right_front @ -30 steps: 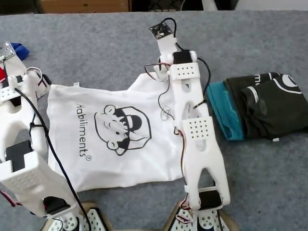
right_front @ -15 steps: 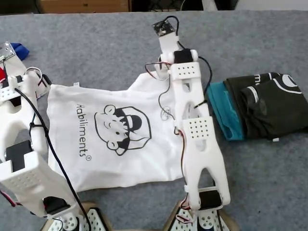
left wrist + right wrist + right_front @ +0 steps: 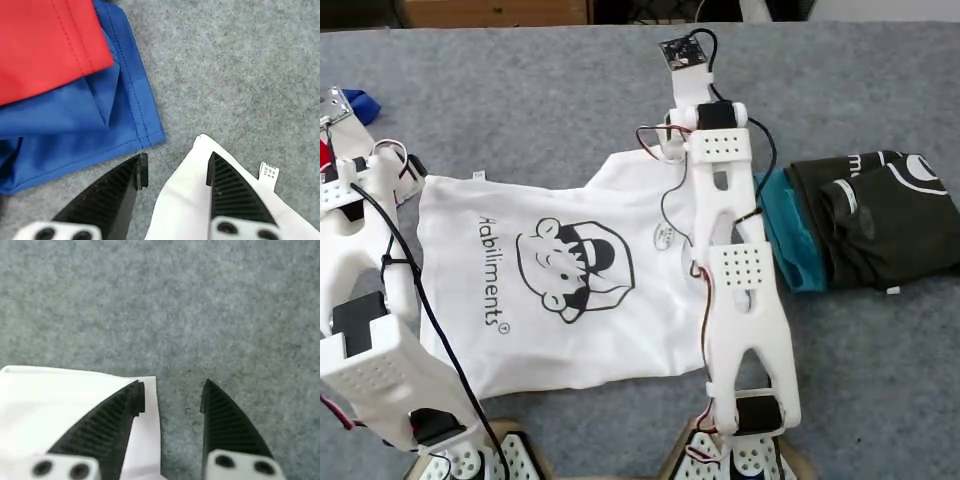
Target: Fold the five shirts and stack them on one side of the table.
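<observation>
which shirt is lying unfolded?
The white shirt, spread flat mid-table. The teal shirt and dark shirt are folded; the red shirt overlaps the blue shirt.

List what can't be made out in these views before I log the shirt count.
- High view: the right arm covers one end of the white printed shirt.
- Left wrist view: the red shirt and blue shirt run off the frame edge, so their folds cannot be judged.
- High view: the black folded shirt meets the teal folded shirt; how far teal runs beneath is unseen.
</observation>
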